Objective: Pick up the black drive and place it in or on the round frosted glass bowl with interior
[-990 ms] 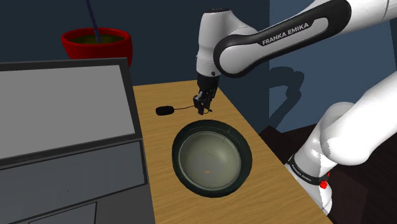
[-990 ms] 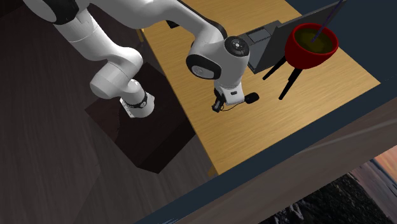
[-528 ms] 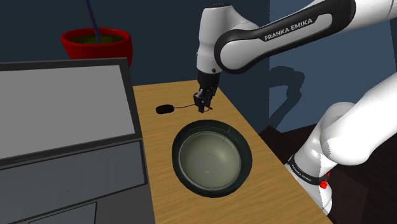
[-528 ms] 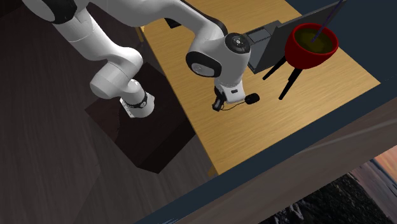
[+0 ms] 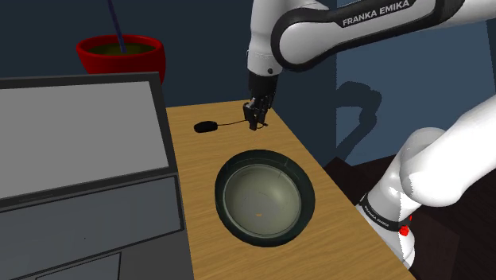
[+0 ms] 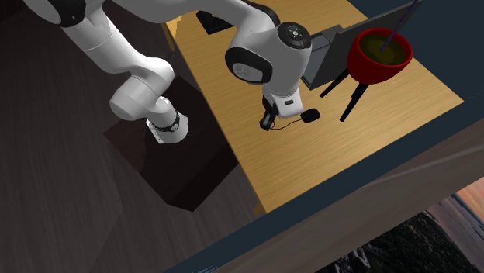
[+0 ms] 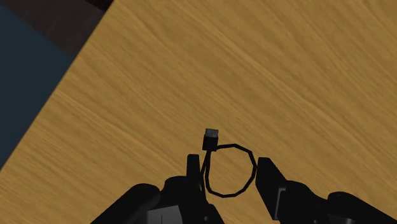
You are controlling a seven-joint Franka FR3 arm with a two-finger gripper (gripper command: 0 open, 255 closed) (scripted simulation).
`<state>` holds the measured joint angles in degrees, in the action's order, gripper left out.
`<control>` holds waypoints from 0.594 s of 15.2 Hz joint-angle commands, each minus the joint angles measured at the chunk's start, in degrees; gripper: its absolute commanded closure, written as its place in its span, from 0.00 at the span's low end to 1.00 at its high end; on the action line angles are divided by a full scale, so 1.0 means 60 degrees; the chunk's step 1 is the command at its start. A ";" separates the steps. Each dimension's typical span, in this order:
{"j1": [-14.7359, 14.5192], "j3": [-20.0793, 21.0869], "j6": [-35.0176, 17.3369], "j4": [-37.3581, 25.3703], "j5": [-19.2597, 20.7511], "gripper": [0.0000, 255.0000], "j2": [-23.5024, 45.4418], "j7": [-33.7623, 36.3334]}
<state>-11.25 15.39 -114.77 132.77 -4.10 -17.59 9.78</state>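
The black drive (image 5: pixel 207 126) is a small oval body with a thin cable ending in a looped plug (image 7: pixel 210 139). My gripper (image 5: pixel 254 123) is above the wooden table's far end, shut on the cable loop (image 7: pixel 229 170), which spans the gap between both fingers. The drive body hangs out to the shoulder view's left of the fingers, above the table. In the second exterior view the drive (image 6: pixel 310 115) trails beside the gripper (image 6: pixel 266 122). The round glass bowl (image 5: pixel 222 187), dark-rimmed with a pale interior, sits on the table nearer the stand than the gripper.
A large grey box-like unit (image 5: pixel 79 159) takes up the shoulder view's left side of the table (image 5: pixel 350 239). A red pot (image 5: pixel 121 52) on a tripod (image 6: pixel 353 97) stands on the table beside the grey unit. The table edge runs close to the gripper.
The gripper has risen nearly straight up. The drive body has been lifted up with the gripper.
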 commanded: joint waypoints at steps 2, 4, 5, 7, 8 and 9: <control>-0.0001 -0.0021 0.0388 -0.0289 -0.0007 1.00 -0.0096 -0.0004; 0.0002 -0.0041 0.0652 -0.0494 -0.0009 1.00 -0.0156 -0.0014; 0.0004 -0.0051 0.0784 -0.0600 -0.0009 1.00 -0.0183 -0.0018; 0.0008 -0.0069 0.1046 -0.0816 -0.0008 1.00 -0.0229 -0.0025; 0.0010 -0.0078 0.1176 -0.0927 -0.0007 1.00 -0.0249 -0.0028; 0.0012 -0.0086 0.1307 -0.1040 -0.0005 1.00 -0.0267 -0.0031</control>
<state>-11.15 14.82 -107.90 127.54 -4.15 -19.24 9.45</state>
